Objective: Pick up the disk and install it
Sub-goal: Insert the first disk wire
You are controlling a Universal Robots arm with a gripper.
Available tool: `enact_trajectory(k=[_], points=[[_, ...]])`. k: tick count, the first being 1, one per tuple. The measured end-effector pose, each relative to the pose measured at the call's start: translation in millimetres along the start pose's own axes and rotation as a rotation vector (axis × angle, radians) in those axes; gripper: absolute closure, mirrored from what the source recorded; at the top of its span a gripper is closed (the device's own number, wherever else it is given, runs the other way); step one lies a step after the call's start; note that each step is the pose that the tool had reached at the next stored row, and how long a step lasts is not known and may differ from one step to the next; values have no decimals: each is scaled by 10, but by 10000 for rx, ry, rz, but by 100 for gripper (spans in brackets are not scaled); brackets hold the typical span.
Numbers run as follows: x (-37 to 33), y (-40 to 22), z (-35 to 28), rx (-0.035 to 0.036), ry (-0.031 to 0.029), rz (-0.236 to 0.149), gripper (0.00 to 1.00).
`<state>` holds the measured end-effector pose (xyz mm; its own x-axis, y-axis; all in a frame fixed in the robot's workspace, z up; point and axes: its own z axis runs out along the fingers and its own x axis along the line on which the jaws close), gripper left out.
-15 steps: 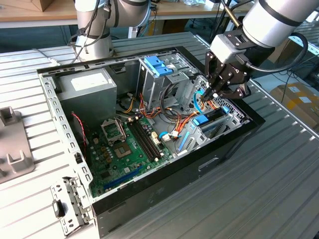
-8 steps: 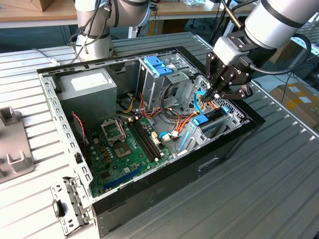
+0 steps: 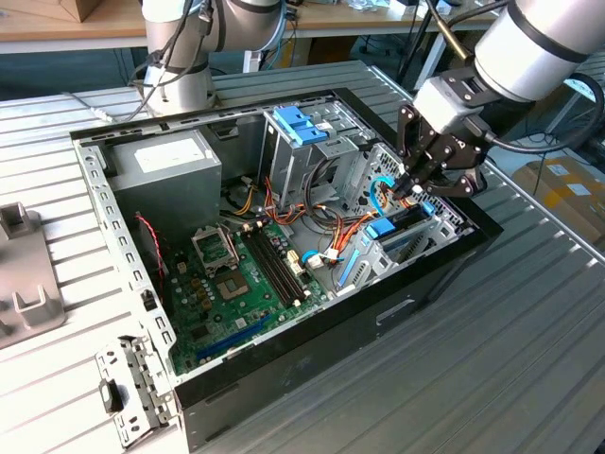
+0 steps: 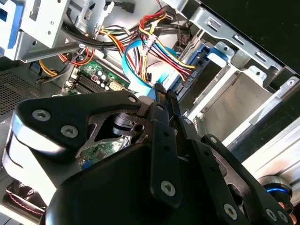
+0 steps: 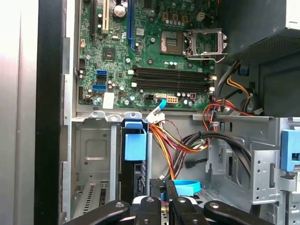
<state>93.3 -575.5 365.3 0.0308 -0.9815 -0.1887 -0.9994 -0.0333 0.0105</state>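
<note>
Jaws [image 3: 413, 185]: the two black fingers are nearly closed, with a small gap left; most likely stopped by something between them.
Jaws position: lowered into the open computer case [image 3: 113, 203], at its end on the exterior view's right, just above the drive bay.
Disk [image 3: 395, 230]: seated on edge in the metal drive bay [image 3: 444, 222], directly below the jaws; blue rails and blue tab face up. In the first wrist view the blue tab [image 5: 135, 146] stands just beside the fingertips, with the dark body running down into the bay.
Contact: whether the fingertips touch the disk cannot be told.
Cables: a bundle of red, yellow and orange wires [image 5: 173, 143] and a pale blue flat cable [image 4: 136, 70] pass close beside the jaws.
Motherboard [image 3: 241, 284]: green, lying flat on the case floor, left of the drive bay in the exterior view.
Power-supply box [image 3: 161, 170]: grey, in the far left corner of the case.
Blue bracket [image 3: 301, 125]: on the upper drive cage at the far side.
Counter [image 3: 454, 378]: ribbed grey metal, carrying the case.
</note>
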Motion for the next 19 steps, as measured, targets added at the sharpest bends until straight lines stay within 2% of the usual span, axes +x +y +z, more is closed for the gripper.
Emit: enact_trajectory(k=[3,19], points=[[44,2,-8,1,-63,-1,84],[187,6,-35,3,-107,-2,84]])
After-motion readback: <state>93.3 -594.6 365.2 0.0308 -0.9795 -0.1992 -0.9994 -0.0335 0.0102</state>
